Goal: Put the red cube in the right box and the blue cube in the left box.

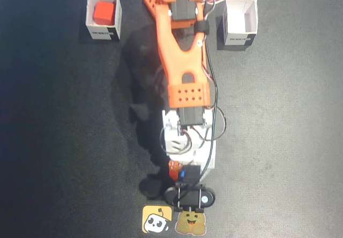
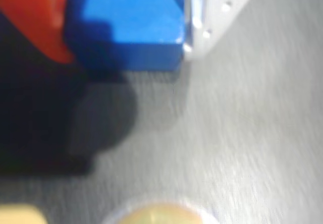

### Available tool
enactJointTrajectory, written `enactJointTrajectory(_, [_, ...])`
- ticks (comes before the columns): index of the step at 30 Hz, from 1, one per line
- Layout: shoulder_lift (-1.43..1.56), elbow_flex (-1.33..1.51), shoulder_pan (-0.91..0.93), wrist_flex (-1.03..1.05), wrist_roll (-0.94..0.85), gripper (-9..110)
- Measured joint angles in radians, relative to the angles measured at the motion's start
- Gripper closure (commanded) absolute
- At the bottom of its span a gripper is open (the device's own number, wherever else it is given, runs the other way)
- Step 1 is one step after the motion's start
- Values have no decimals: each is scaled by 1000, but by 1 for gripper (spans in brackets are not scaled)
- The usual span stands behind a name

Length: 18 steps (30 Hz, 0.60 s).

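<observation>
In the fixed view the red cube (image 1: 104,12) lies inside the white box (image 1: 103,31) at the top left of the picture. The other white box (image 1: 239,35), at the top right, holds nothing. The orange arm reaches down the middle of the mat. Its gripper (image 1: 178,171) is near the bottom edge, shut on the blue cube (image 1: 183,173). In the wrist view the blue cube (image 2: 132,27) sits between the orange finger (image 2: 35,17) on the left and the white finger (image 2: 217,12) on the right, throwing a shadow on the mat.
Two yellowish stickers (image 1: 156,219) (image 1: 192,222) lie on the dark mat just below the gripper. A black oval part (image 1: 188,196) sits between them and the gripper. Open mat spreads to both sides of the arm.
</observation>
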Motion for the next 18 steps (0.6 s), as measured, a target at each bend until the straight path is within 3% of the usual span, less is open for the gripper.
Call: enactJointTrajectory(18, [428,321,-74,155,0,92])
